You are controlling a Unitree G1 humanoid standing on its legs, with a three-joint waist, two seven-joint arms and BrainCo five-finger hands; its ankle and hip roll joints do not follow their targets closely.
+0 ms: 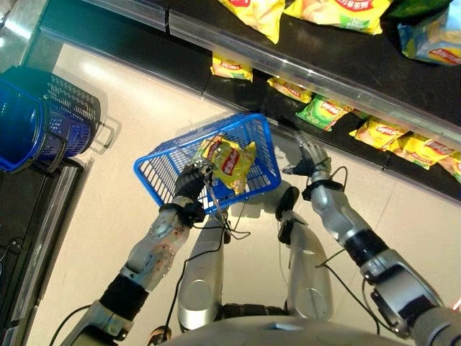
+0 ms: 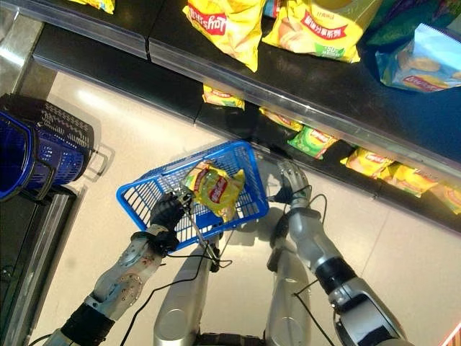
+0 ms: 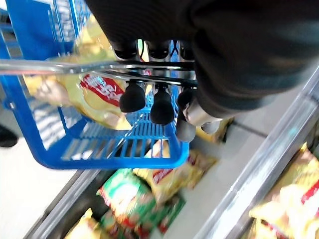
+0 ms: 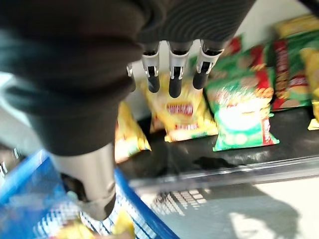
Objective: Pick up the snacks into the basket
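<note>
A blue basket (image 1: 253, 144) hung above the pale floor (image 1: 122, 130) in front of dark shelves (image 1: 374, 79), carried by the left hand (image 1: 191, 179), whose fingers (image 3: 160, 102) were curled round the basket's metal handle (image 3: 60, 67). One yellow snack bag (image 1: 229, 163) lay inside the basket. The right hand (image 1: 311, 156) hovered just beside the basket's far corner, fingers straight and holding nothing, near the bottom shelf where a yellow bag (image 4: 185, 115) and a green bag (image 4: 239, 117) lay side by side. A stack of dark blue baskets (image 1: 43, 122) stood well apart on the robot's left.

left hand (image 1: 193, 176) clenched, right hand (image 1: 311, 155) spread
</note>
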